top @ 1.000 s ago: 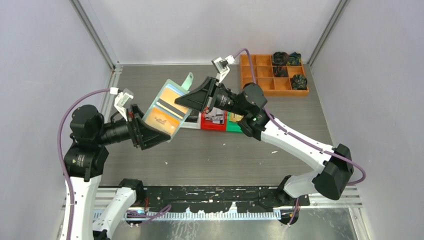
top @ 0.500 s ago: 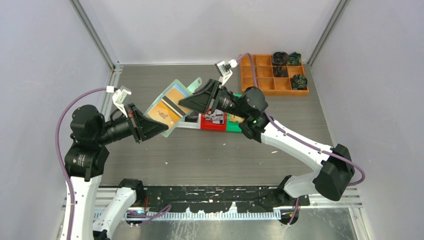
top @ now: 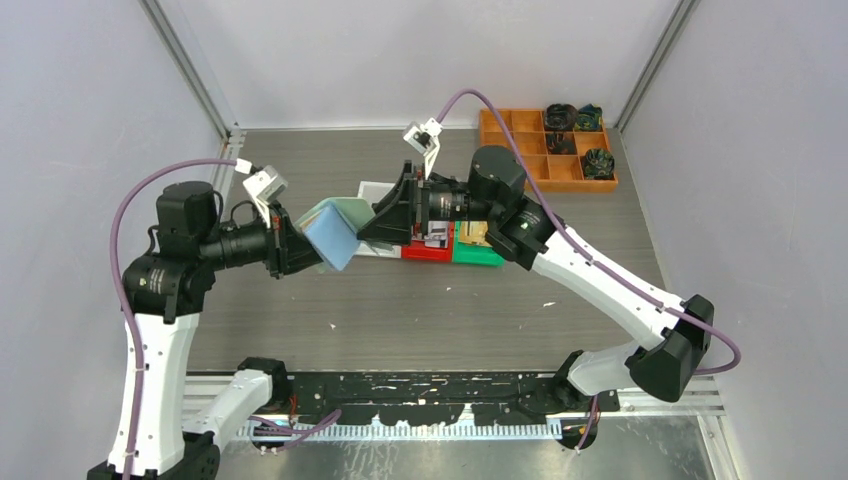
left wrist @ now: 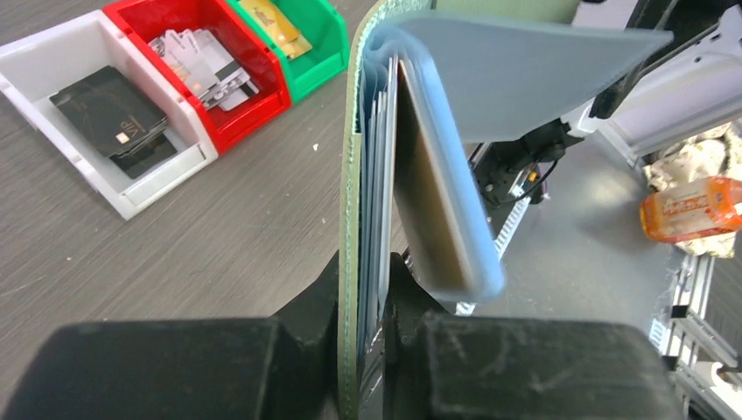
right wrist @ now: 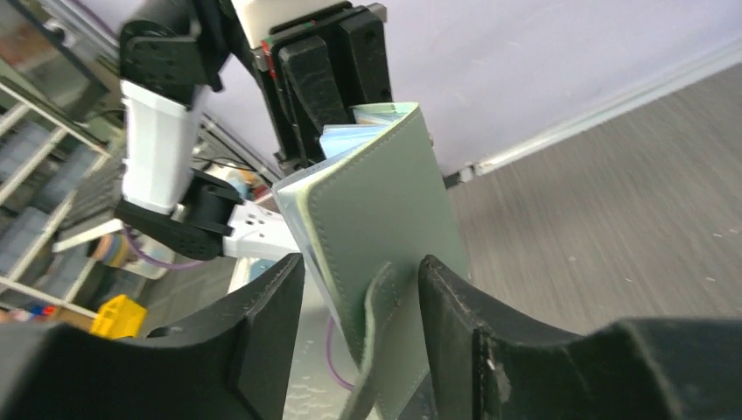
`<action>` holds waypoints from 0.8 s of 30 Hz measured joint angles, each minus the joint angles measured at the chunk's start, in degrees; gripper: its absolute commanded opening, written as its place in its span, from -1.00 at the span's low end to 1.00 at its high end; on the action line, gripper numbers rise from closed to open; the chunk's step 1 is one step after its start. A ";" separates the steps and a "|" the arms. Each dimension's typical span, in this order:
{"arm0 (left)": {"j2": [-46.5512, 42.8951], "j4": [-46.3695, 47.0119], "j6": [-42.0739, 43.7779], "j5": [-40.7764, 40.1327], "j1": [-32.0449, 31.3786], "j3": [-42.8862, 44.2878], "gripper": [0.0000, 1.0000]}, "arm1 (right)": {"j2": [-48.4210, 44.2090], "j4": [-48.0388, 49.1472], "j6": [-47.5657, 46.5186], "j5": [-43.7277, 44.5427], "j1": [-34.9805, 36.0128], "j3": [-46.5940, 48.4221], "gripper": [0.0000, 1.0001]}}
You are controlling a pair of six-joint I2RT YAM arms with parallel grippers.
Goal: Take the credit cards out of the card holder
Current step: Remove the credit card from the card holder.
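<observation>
My left gripper (left wrist: pixel 367 282) is shut on the lower edge of the mint-green card holder (left wrist: pixel 352 175), which stands edge-on with its translucent pockets fanned out. One pocket leaf hangs away to the right with a gold credit card (left wrist: pixel 426 201) inside it. In the top view the holder (top: pixel 330 235) is raised above the table between both grippers. My right gripper (right wrist: pixel 359 284) is open. Its fingers (right wrist: pixel 267 324) straddle the holder's green cover (right wrist: pixel 376 201) and the dangling strap (right wrist: pixel 372 346) without pinching them.
On the table lie a white bin (left wrist: pixel 131 197) with black cards, a red bin (left wrist: pixel 249 101) with pale cards and a green bin (left wrist: pixel 319 66) with a gold card. An orange compartment tray (top: pixel 530 150) sits at the back right.
The holder went from spread open and facing up to partly folded and edge-on. My left gripper closed on it, and my right gripper opened and let go of it.
</observation>
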 measured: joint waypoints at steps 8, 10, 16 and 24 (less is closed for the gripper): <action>1.40 -4.57 6.45 -6.71 0.00 0.90 -1.00 | 0.00 -10.67 -10.58 6.47 2.73 2.82 0.99; 1.49 -5.25 10.10 -10.67 -0.09 0.90 -1.00 | 0.00 -10.71 -12.04 9.53 4.79 2.80 0.99; 1.84 -8.66 33.35 -27.45 -1.11 -0.28 -1.00 | 2.21 -4.57 -10.82 19.41 6.88 -0.02 0.99; 1.40 -14.93 50.38 -35.69 -1.20 -0.94 -1.00 | 7.87 -2.32 -8.68 22.91 5.75 -1.36 0.99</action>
